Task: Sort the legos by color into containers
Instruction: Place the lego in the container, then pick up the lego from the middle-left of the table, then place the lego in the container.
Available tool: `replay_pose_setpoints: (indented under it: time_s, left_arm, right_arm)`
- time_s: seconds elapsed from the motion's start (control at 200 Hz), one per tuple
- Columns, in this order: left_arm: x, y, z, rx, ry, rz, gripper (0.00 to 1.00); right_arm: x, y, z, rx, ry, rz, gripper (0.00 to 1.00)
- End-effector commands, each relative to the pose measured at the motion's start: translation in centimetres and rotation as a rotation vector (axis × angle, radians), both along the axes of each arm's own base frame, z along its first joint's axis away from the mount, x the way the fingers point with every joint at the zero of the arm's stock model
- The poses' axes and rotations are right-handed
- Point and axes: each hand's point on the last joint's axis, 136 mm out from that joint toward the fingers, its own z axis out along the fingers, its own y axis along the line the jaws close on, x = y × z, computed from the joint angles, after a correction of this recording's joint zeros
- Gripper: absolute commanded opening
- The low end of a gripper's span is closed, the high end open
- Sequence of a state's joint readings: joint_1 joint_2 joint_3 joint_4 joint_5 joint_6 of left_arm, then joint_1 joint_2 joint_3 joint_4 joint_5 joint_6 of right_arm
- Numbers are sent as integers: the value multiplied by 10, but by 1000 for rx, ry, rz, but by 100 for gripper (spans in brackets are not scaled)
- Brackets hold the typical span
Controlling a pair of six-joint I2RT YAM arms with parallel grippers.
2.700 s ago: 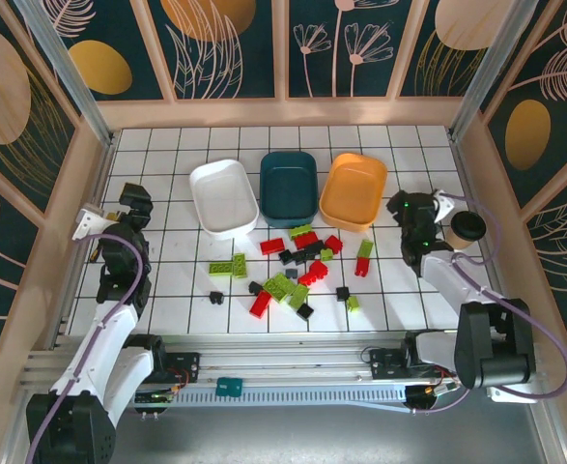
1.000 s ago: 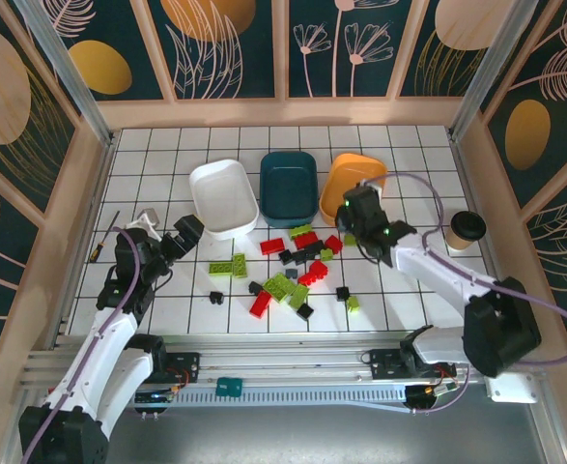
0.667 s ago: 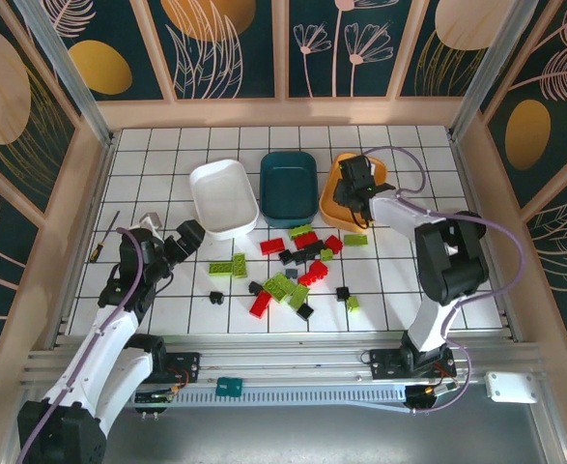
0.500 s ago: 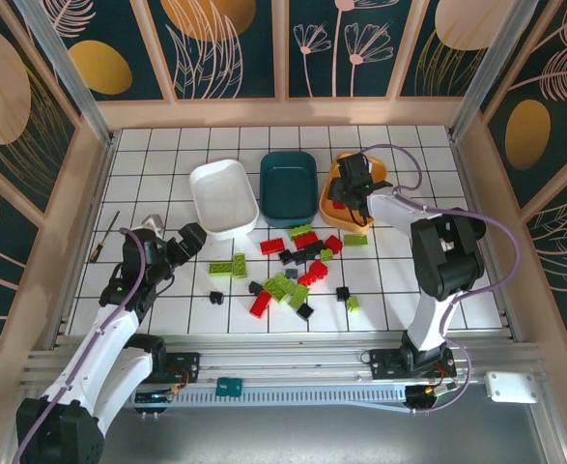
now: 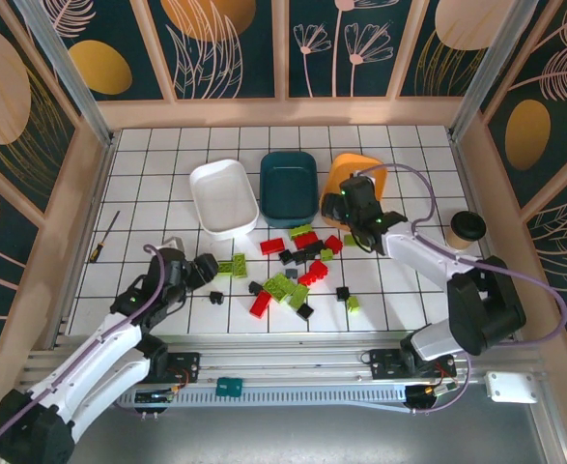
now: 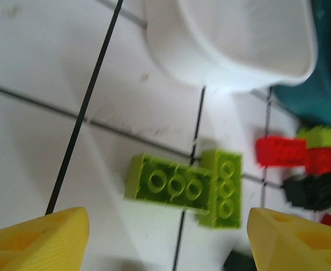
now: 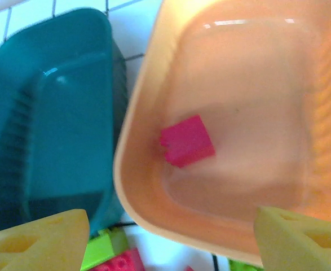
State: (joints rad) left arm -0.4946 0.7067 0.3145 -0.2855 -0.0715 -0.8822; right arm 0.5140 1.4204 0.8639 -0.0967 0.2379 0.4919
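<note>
Orange bin [image 5: 337,184] largely hidden behind right arm [image 5: 413,249] from above, white bin [image 6: 233,45] cut off at top of left wrist view, red brick [image 6: 281,151] and black bricks [image 6: 314,191] blurred at right edge.

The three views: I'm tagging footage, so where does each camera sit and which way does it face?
Top external: above and behind the arm bases, looking down on the tiled table; the left arm and right arm show.
Left wrist: faces down at two lime green bricks near the white bin; own yellow fingertips at the bottom corners.
Right wrist: looks down into the orange bin at a red brick; own fingertips likewise.
Shared: both wrist views catch the teal bin.
</note>
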Motion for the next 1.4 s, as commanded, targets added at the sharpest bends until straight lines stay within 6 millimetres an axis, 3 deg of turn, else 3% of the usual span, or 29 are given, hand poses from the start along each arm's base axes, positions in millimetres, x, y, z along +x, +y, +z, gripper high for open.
replay_pose_setpoints:
  time_s: [0.0,0.135,0.29,0.631,0.731,0.871,0.991,1.166,1.261,1.396]
  left_arm:
    - [-25,7,-33,79,90,25,73]
    - [-38,-4,-43,128,97,-10,74]
    - [-35,-15,-43,185,71,-49,73]
    - [-28,-36,-54,280,70,-125,52]
    - [-32,-41,-56,260,81,-142,41]
    - [-27,-51,-38,200,47,-149,34]
    - [-5,-64,9,175,-66,-148,35]
    - [59,-62,71,185,-177,-95,31]
    - [95,-58,86,196,-195,-67,32]
    - [140,-58,81,223,-165,-46,32]
  right_arm:
    - [-9,-13,-3,17,-11,-59,77]
    - [-16,-18,-10,10,7,-70,77]
    - [-20,-19,-9,22,8,-71,76]
    - [-27,-28,-5,11,3,-87,77]
    - [-30,-30,-6,7,6,-96,76]
    - [-34,-32,-5,21,-1,-102,76]
    - [-39,-31,-5,48,2,-90,76]
    - [-50,-29,-17,66,30,-78,76]
    - [-57,-28,-26,62,53,-65,76]
    - [-67,-28,-37,49,83,-54,76]
